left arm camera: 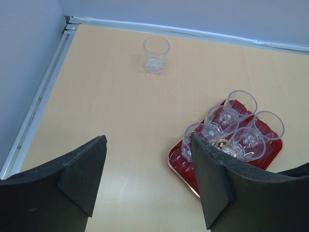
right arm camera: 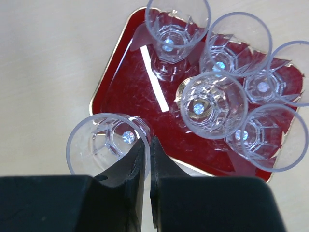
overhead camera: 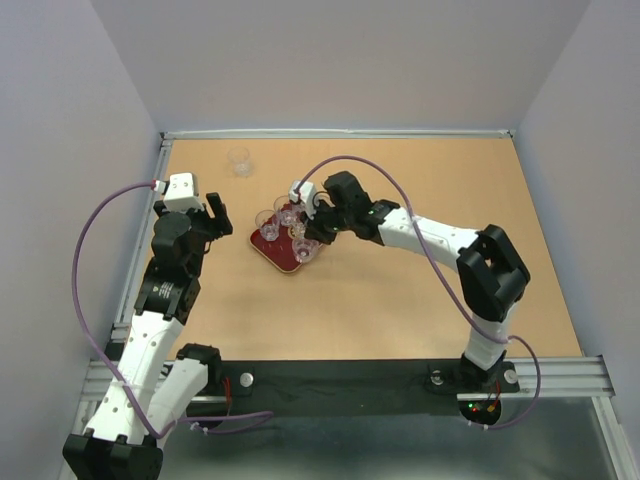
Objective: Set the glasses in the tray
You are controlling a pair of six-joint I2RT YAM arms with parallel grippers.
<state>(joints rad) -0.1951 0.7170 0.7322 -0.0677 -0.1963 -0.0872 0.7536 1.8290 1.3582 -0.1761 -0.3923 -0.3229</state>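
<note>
The dark red tray (right arm camera: 126, 92) holds several clear glasses (right arm camera: 212, 104) standing upright, close together. My right gripper (right arm camera: 148, 142) is shut on the rim wall of one more glass (right arm camera: 104, 145), one finger inside and one outside; it sits at the tray's corner, partly over the table. In the top view the right gripper (overhead camera: 312, 232) is over the tray (overhead camera: 270, 250). Another glass (overhead camera: 238, 160) stands alone near the back wall, also seen in the left wrist view (left arm camera: 156, 53). My left gripper (left arm camera: 147, 164) is open and empty, left of the tray (left arm camera: 179, 162).
The wooden table (overhead camera: 400, 300) is closed in by white walls at the back and both sides, with a metal rail (left arm camera: 43, 96) along the left edge. The right arm's purple cable (overhead camera: 380, 175) arches over the tray area.
</note>
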